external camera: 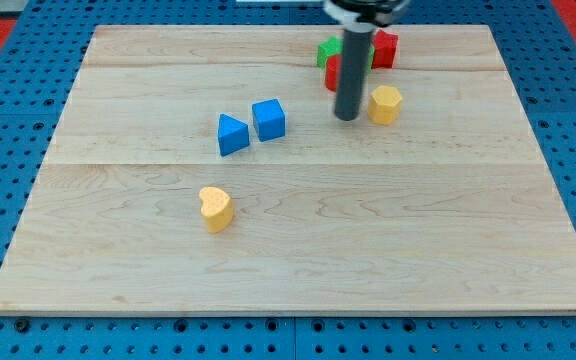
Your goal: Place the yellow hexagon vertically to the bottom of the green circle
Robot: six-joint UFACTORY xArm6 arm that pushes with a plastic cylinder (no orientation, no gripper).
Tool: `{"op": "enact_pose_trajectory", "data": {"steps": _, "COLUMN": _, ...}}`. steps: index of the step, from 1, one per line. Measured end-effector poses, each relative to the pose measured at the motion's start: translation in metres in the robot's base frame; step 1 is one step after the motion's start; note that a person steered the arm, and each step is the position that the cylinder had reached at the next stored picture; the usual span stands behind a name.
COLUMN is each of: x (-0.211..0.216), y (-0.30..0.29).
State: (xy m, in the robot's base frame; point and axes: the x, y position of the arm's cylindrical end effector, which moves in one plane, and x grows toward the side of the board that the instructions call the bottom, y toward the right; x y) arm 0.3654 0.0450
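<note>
Wooden board (298,270): green block (326,50) half-hidden behind rod (352,70).

1. You can see only a small part of your robot. It comes in at the view's top.
2. The part you see best is a straight rod (350,70). It is round like a thick pencil.
3. The rod is dark grey, almost black. A soft pale shine runs down its length.
4. The rod looks smooth and plain. You can make out no screws, marks or cables on it.
5. Its lower end, my tip (347,118), is cut flat and looks just as dark.
6. At the very top sits a wider black part with a light rim. It is cut off by the picture's edge.
</note>
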Motion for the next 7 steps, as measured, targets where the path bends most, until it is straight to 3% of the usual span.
{"op": "enact_pose_trajectory", "data": {"steps": 1, "x": -0.034, "y": -0.029}}
{"op": "enact_pose_trajectory", "data": {"steps": 3, "x": -0.081, "y": 0.054}}
{"op": "enact_pose_trajectory", "data": {"steps": 4, "x": -0.076, "y": 0.028}}
{"op": "enact_pose_trajectory", "data": {"steps": 6, "x": -0.003, "y": 0.003}}
{"op": "enact_pose_trajectory", "data": {"steps": 7, "x": 0.034, "y": 0.05}}
